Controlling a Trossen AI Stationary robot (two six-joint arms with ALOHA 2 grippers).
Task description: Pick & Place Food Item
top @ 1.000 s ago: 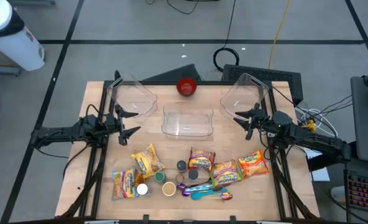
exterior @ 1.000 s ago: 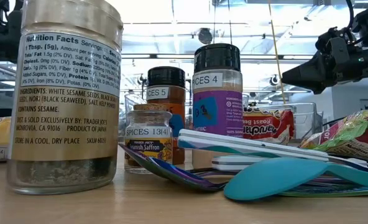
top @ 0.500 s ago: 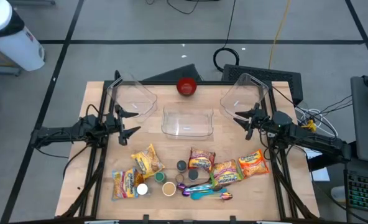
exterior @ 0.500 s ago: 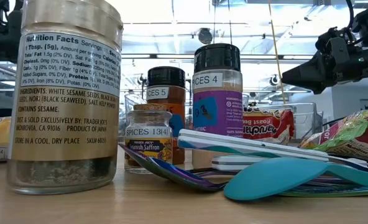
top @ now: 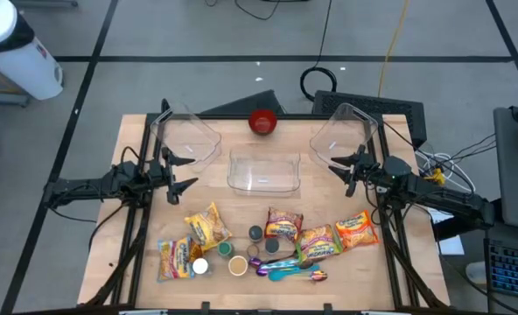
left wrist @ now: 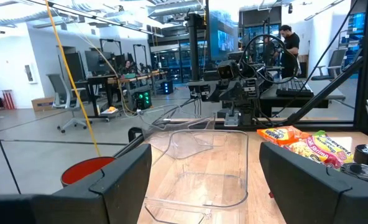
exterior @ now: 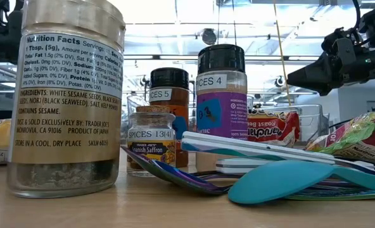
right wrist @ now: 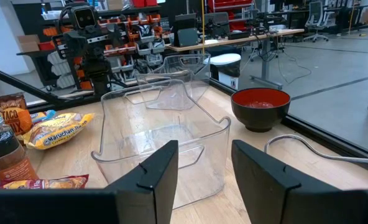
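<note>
No pick has been started; both arms are held at rest above the table's (top: 136,227) side edges, so the step in hand is judged to be the choice of and approach to a food item. The left gripper (top: 182,171) is seen with jaws spread wide and nothing between them, beside the left clear bin (top: 185,136). The right gripper (top: 342,172) is parted about halfway, empty, just under the right clear bin (top: 345,133).

The food items are laid along the near half of the table: a yellow noodle packet (top: 207,227), a second packet (top: 178,259) at the near left corner, a taco seasoning packet (top: 283,225), and three more ramen packets (top: 319,242) and (top: 356,230) toward the right. None is touched.

For the next move, a descent onto one packet with open jaws is called for, then a carry to the centre clear tray (top: 264,171), probably.

Clutter is packed close: spice jars (top: 238,264) and coloured spoons (top: 292,272) lie touching or just beside the middle packets, so a clean grasp there may be hindered. A red bowl (top: 262,122) sits at the far edge, well apart
</note>
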